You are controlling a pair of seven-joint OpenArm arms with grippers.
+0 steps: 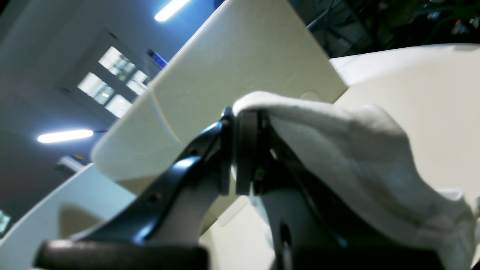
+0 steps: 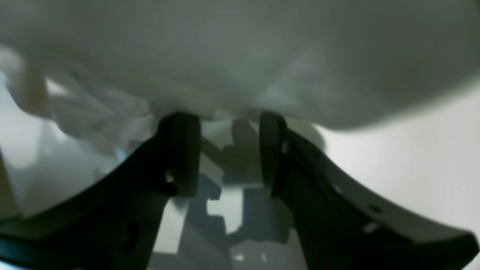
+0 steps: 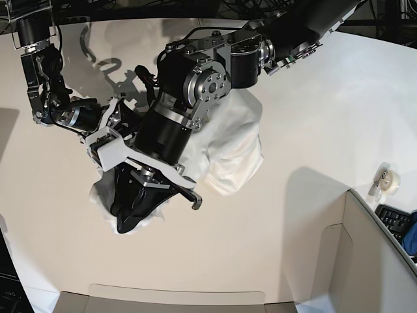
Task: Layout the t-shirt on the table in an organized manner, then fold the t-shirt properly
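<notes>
In the left wrist view, the left claw (image 1: pixel 240 150) is pressed together on a fold of the white cotton t-shirt (image 1: pixel 356 157), and the cloth hangs away to the right above the smooth white desk (image 1: pixel 431 93), probably lifted so it can be spread out.

In the right wrist view, the right claw (image 2: pixel 228 150) stands about half open just under the blurred cloth (image 2: pixel 240 56); nothing sits between its jaws.

In the base view, the shirt (image 3: pixel 231 153) lies bunched near the desk (image 3: pixel 313 117) centre, under both arms. No container with contents is visible.
</notes>
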